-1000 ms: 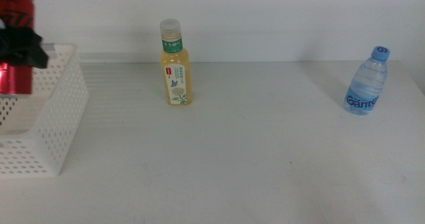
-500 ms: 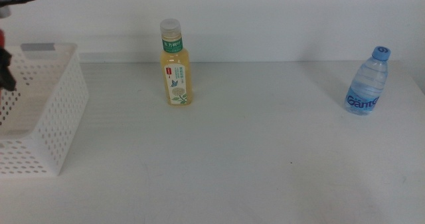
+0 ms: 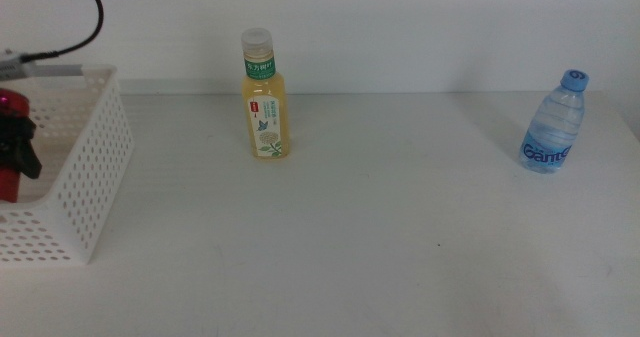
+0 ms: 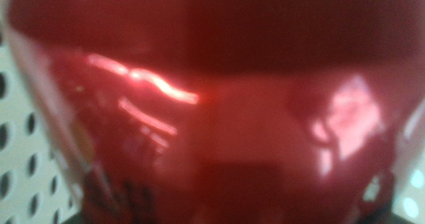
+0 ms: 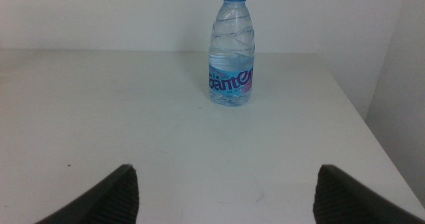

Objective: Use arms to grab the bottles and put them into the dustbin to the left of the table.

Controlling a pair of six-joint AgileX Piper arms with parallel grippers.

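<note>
A tall red soda can hangs low inside the white perforated dustbin at the table's left end, and my left gripper is shut on it. Up close the can fills the left wrist view, with the bin's holed wall beside it. The yellow tea bottle stands upright at the back centre. A small clear water bottle with a blue cap stands at the far right. My right gripper is open, low over the table and well short of the water bottle; the middle view does not show it.
The white table ends just right of the water bottle, where it meets a side wall. A black cable arcs above the bin's far rim.
My left gripper has carried the red can from above the bin's rim, leftward and then down into the bin. Both bottles have stayed where they were.
</note>
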